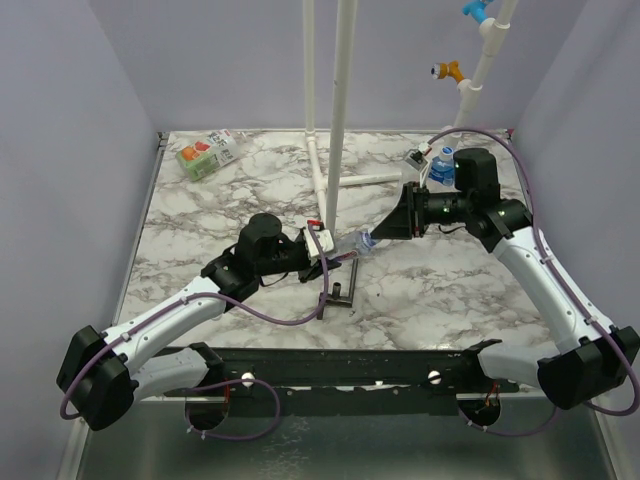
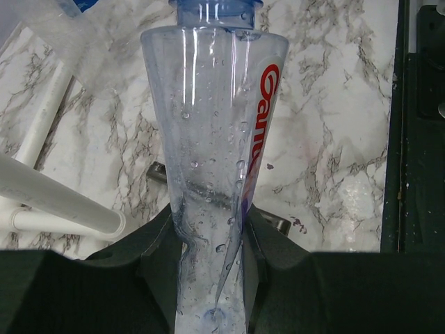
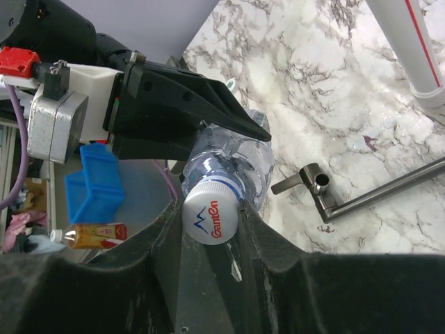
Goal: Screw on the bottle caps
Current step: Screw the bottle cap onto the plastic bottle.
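Over the table (image 1: 450, 290), well clear of every edge, the left gripper (image 2: 208, 236), jaws clamped on a clear bottle (image 2: 208, 125), faces the right gripper (image 3: 212, 226), jaws clamped on its white cap (image 3: 211, 220).

Bottle (image 2: 215, 174): clear thin plastic, glossy, creased where it is squeezed; water beads cling to the inner wall.
Cap (image 3: 211, 217): white plastic, smooth satin top with printed lettering; blue plastic ring beneath it.
Left gripper (image 2: 208, 243): black plastic, matt, faintly grainy.
Right gripper (image 3: 211, 226): the same matt black plastic, no shine.
Table (image 1: 450, 290): marble-patterned top, white with grey-brown veins, smooth, low sheen.
Pipes (image 1: 340, 100): white plastic, smooth, soft gloss.
L-shaped tool (image 3: 361, 198): bare grey metal, brushed look, dull shine.
Walls (image 1: 60, 150): pale lilac, flat and matt.
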Controlling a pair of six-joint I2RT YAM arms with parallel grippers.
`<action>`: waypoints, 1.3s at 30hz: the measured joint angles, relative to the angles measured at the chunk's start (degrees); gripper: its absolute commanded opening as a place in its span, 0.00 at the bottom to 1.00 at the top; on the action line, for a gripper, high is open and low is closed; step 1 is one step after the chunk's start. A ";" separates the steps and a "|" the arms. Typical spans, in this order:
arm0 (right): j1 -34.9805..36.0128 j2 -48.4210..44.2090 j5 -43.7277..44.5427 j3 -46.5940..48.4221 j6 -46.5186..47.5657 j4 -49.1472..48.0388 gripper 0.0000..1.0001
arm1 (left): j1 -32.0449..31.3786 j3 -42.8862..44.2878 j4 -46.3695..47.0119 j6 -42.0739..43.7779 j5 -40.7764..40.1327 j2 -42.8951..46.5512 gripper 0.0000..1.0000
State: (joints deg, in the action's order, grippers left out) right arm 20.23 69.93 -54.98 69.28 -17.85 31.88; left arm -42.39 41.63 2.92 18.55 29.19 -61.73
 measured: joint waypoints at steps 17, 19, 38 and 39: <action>0.07 -2.21 -2.10 0.00 0.92 1.03 0.24 | 1.20 0.15 -0.09 -2.25 3.63 1.51 0.00; 0.09 -2.25 -1.84 0.00 0.92 1.11 0.25 | 1.36 0.24 -0.11 -3.04 4.07 1.42 0.00; 1.14 -0.37 3.58 -0.02 -0.26 0.20 0.23 | 1.66 2.16 -1.38 -6.78 3.85 -1.77 0.00; 1.14 -0.02 3.96 -0.09 -0.83 -0.22 0.23 | 1.53 2.16 -1.49 -6.62 2.91 -1.77 0.00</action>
State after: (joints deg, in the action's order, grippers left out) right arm 21.37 69.91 -51.03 69.19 -18.68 31.66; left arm -40.86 43.79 1.43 11.92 32.10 -63.51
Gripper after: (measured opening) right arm 0.341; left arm 0.345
